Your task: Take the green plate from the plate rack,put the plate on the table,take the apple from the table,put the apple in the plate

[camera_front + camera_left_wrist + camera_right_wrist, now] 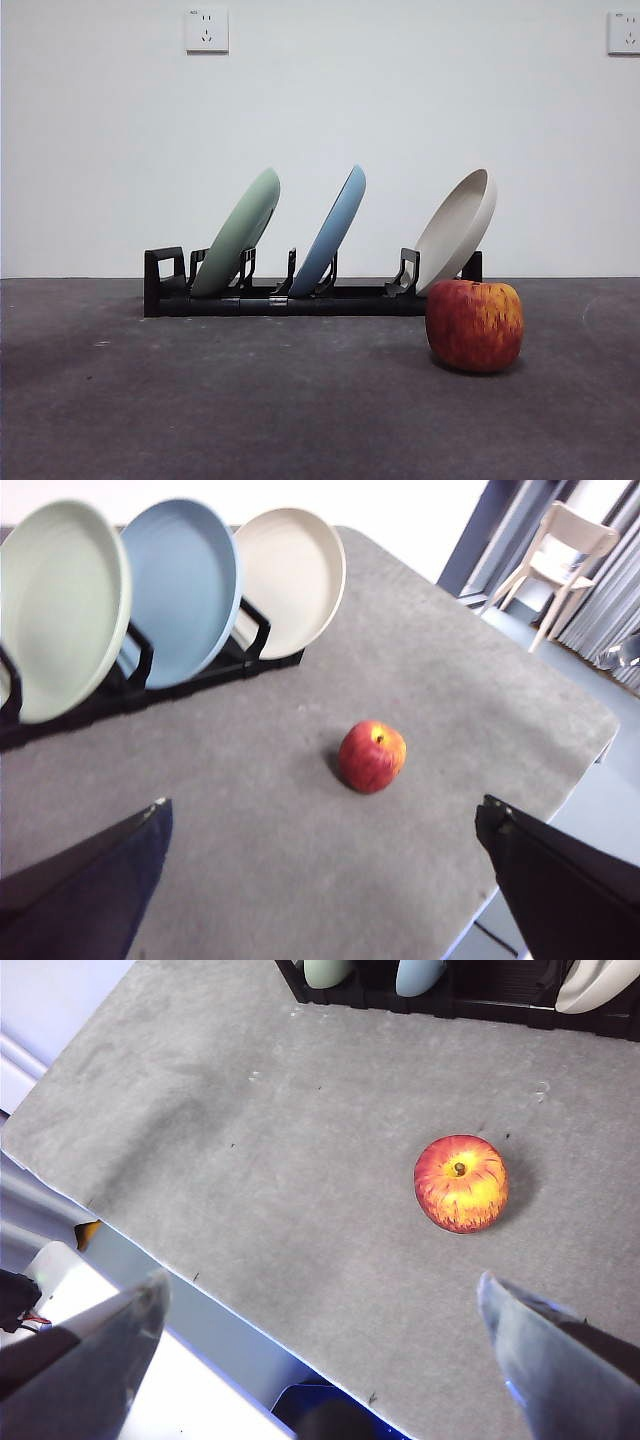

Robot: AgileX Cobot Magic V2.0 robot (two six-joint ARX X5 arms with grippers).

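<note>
The green plate (240, 233) leans in the leftmost slot of the black plate rack (300, 298); it also shows in the left wrist view (60, 605) and its lower edge in the right wrist view (325, 972). The red and yellow apple (474, 324) sits on the grey table (250, 400) in front of the rack's right end; it also shows in the left wrist view (372, 756) and the right wrist view (461, 1182). My left gripper (320, 880) is open and empty, high above the table. My right gripper (325, 1355) is open and empty, high over the table's front edge. Neither shows in the front view.
A light blue plate (331, 232) leans in the rack's middle and a cream-white plate (457, 231) at its right end, just behind the apple. The table's edge (120, 1225) and rounded corner (600, 730) lie below the grippers. A chair (555, 555) stands beyond the table.
</note>
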